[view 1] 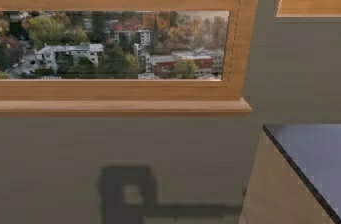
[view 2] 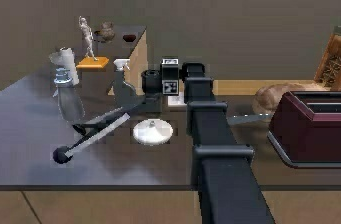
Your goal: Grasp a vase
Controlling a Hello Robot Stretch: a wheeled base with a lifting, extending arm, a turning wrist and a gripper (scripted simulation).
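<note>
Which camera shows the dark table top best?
The arm side view: the dark tabletop spreads across it, carrying a statuette and a clear glass bottle. The forward view catches just its corner at the lower right.

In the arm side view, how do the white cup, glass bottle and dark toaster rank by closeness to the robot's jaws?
1. Glass bottle, right at their tips.
2. White cup, behind the bottle.
3. Dark toaster, far right.
</note>
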